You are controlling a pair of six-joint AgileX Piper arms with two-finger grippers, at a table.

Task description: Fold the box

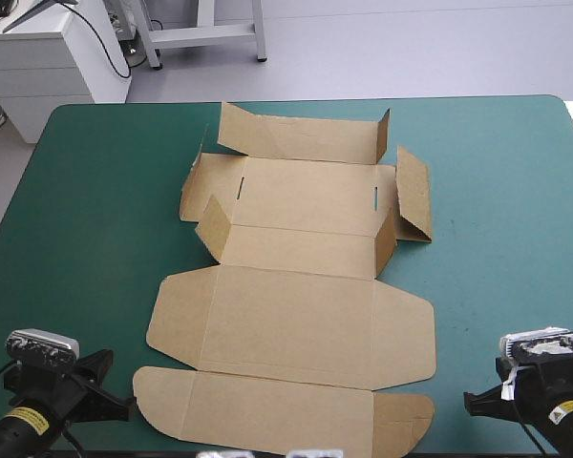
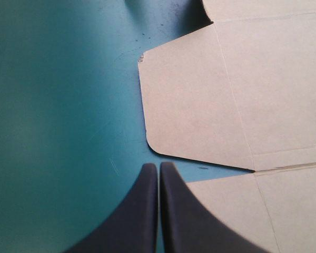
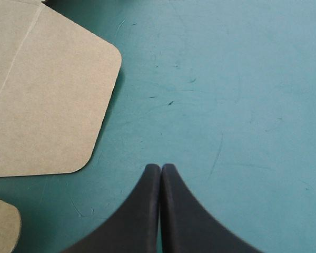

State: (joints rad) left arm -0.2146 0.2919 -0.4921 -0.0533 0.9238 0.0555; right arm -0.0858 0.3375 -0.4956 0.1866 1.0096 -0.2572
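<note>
My left gripper point(image 2: 158, 166) and right gripper point(image 3: 161, 167) are each pressed together, holding nothing. The box point(image 1: 291, 315) lies between them, far flaps raised, a near flap just beside my left fingertips.

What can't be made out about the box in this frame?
- High view: the box runs off the bottom edge.
- High view: its raised far flap hides the teal-green cover behind.
- Left wrist view: the left gripper covers part of a flap.
- Right wrist view: beyond the right gripper, only two flap corners show.
</note>
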